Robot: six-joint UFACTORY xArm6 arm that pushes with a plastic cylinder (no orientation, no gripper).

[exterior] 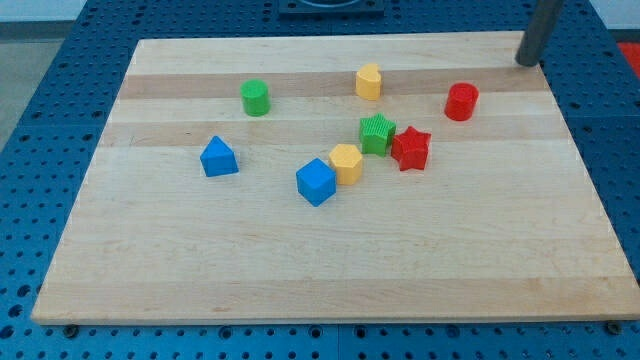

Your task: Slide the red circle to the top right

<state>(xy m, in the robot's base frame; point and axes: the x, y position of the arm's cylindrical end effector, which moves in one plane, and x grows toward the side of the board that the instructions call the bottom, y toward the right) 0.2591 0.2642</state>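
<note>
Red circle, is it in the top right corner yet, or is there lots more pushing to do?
Partly there. The red circle already sits in the board's right half, near the view's top, apart from the red star and green star. My tip is up at the top right corner, not touching the circle. What's left: getting my tip to the circle's lower left side and pushing it the last stretch into the corner.

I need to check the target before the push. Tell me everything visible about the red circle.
The red circle is a short, upright cylinder of plain red, matte like plastic, standing on the wooden board toward the view's upper right. Nothing touches it: the red star lies below-left, the yellow block to its left. My tip is apart, up and right of it.
</note>
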